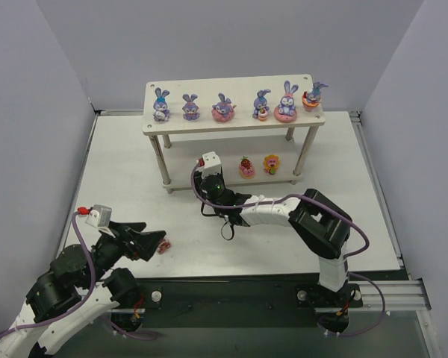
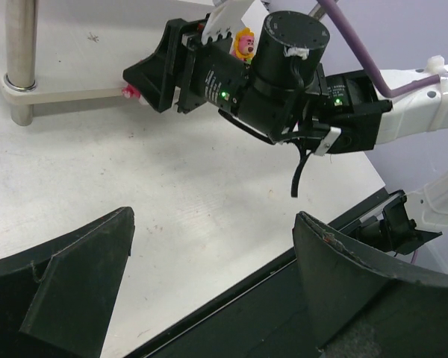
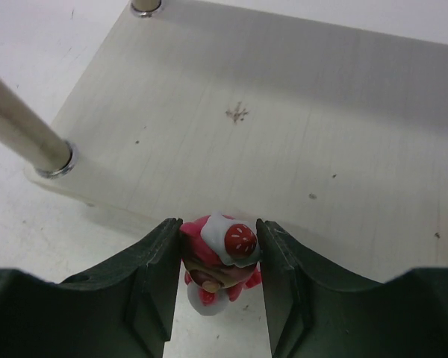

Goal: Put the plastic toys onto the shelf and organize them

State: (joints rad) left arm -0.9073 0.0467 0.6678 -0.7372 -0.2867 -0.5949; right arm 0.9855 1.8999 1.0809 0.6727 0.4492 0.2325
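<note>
The pale wooden shelf (image 1: 231, 88) carries six purple-blue bunnies along its top board, such as the leftmost one (image 1: 161, 105). Its lower board holds a red cake piece (image 1: 246, 167) and an orange one (image 1: 272, 163). My right gripper (image 1: 204, 171) is at the left front edge of the lower board (image 3: 284, 112). It is shut on a red strawberry-topped cake piece (image 3: 220, 257), held just in front of that edge. My left gripper (image 1: 154, 241) is open and empty, well above the table. A small pink toy (image 1: 164, 246) lies on the table beyond its fingertips. That toy does not show in the left wrist view.
The shelf's front left leg (image 3: 26, 134) stands left of my right gripper. In the left wrist view, the right arm's black wrist (image 2: 284, 67) fills the upper middle, with the orange piece (image 2: 245, 43) behind it. The table's dark front rail (image 2: 284, 298) runs under the left gripper (image 2: 213, 239).
</note>
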